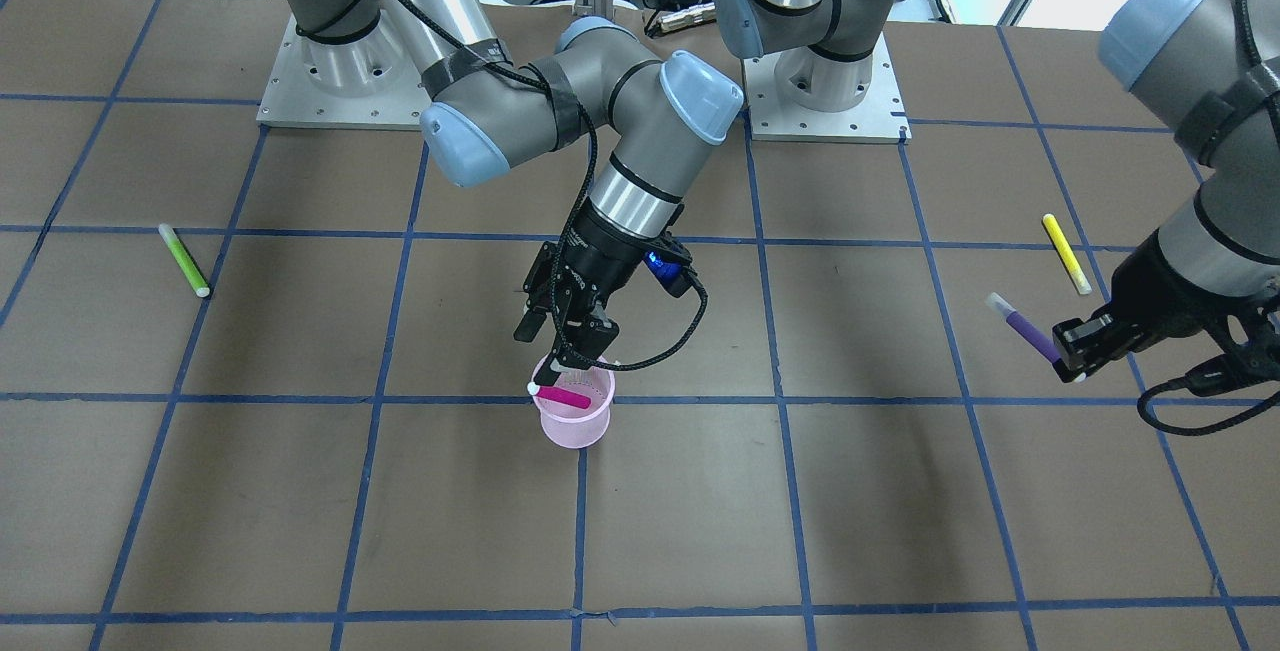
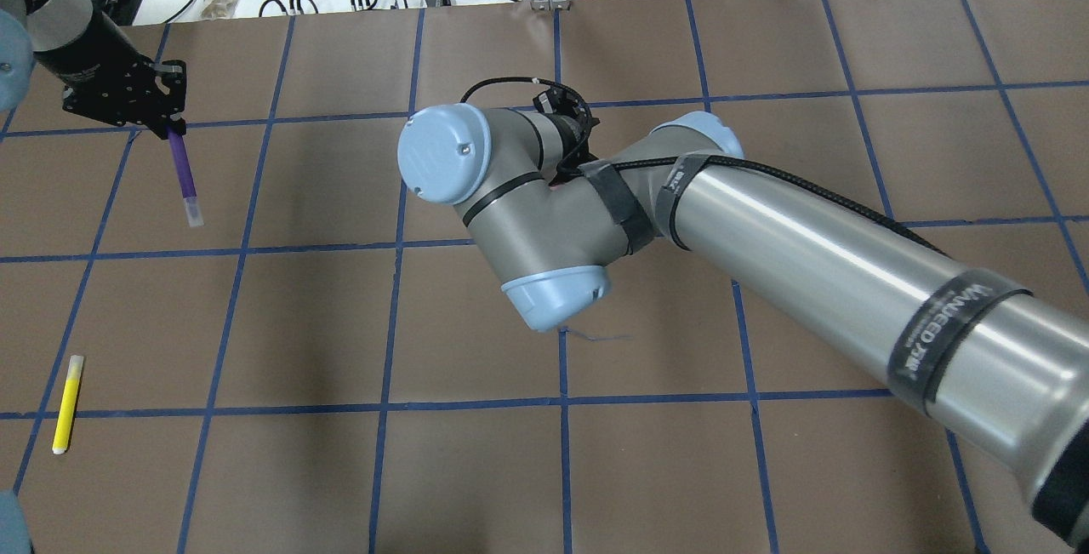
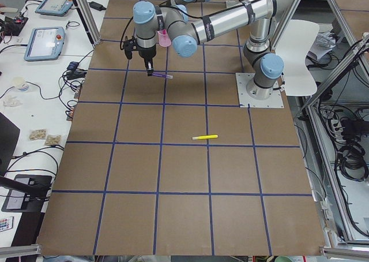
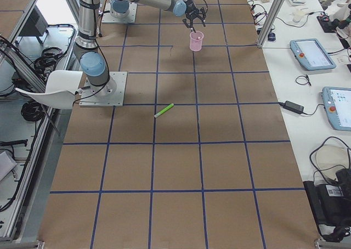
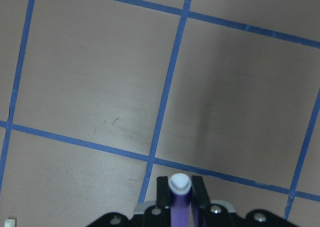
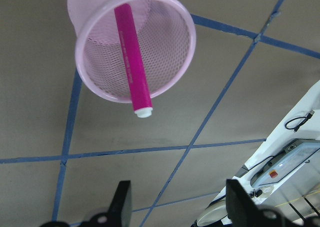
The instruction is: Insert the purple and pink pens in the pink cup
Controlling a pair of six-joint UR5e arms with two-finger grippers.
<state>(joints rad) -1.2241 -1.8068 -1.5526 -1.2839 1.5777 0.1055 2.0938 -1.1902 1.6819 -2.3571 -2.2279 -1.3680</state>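
Note:
The pink mesh cup stands upright near the table's middle; it also shows in the right wrist view. The pink pen rests in the cup, slanted, its white-tipped end sticking out over the rim. My right gripper hangs open just above the cup, free of the pen. My left gripper is shut on the purple pen and holds it above the table, far to the cup's side. The overhead view hides the cup behind my right arm.
A yellow pen lies on the table near my left gripper. A green pen lies at the far side by my right arm. The arms' base plates are at the table's robot edge.

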